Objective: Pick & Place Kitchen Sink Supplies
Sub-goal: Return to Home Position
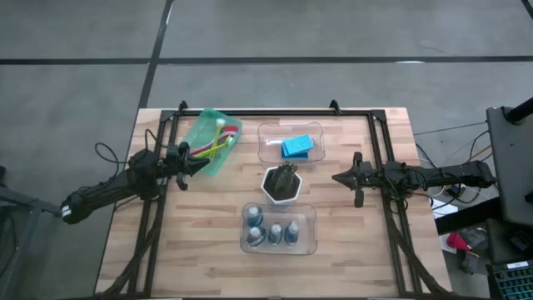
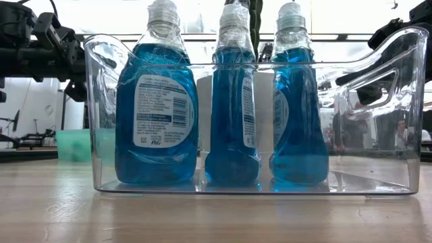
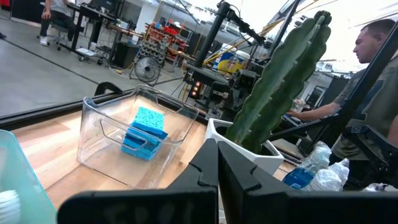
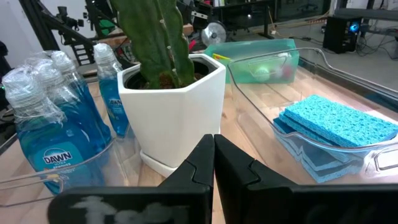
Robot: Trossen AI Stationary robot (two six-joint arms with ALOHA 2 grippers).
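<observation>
Blue sponges (image 1: 298, 147) lie stacked in a clear bin (image 1: 271, 150) at the table's far middle. Four bottles of blue liquid (image 1: 273, 233) stand upright in a clear bin (image 1: 310, 242) near the front edge. Slim brushes (image 1: 214, 143) lie in a green tray (image 1: 200, 129) at the far left. My left gripper (image 1: 205, 162) hovers shut beside the tray's near end, touching nothing. My right gripper (image 1: 336, 177) hovers shut to the right of the white pot, holding nothing. In the wrist views both pairs of fingertips (image 3: 217, 163) (image 4: 214, 155) meet.
A white hexagonal pot with a dark cactus (image 1: 281, 183) stands at the table's centre between the bins. A black frame (image 1: 275, 112) runs along the far edge and down both sides. Bare wood lies between the pot and my right gripper. A person (image 3: 373, 74) stands beyond the table.
</observation>
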